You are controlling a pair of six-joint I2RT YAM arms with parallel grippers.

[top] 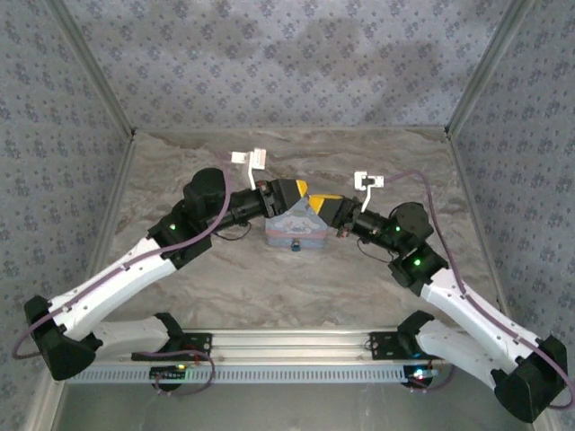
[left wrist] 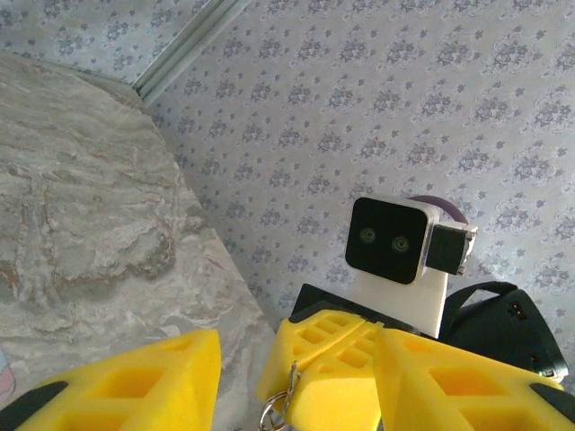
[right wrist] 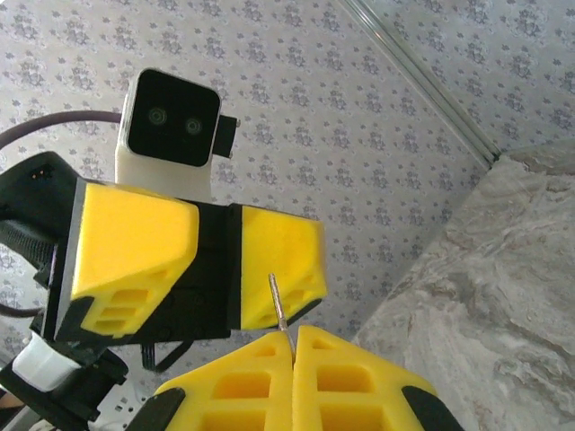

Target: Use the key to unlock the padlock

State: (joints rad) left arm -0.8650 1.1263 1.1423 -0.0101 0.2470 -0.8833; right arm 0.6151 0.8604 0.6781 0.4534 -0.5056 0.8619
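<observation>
The light-blue tin stands at mid-table, and the tiny dark padlock hangs at its front edge. Both grippers meet just above and behind the tin. My right gripper is shut on the key, whose thin metal blade sticks out past the fingertips toward the left gripper's yellow fingers. My left gripper is open, and the right gripper's closed fingers sit just in front of its fingertips. A key ring dangles under the right gripper's fingers. In the top view the left gripper and right gripper nearly touch.
Patterned walls close in the marbled table on three sides. An aluminium rail runs along the near edge between the arm bases. Each wrist camera faces the other, the right one and the left one.
</observation>
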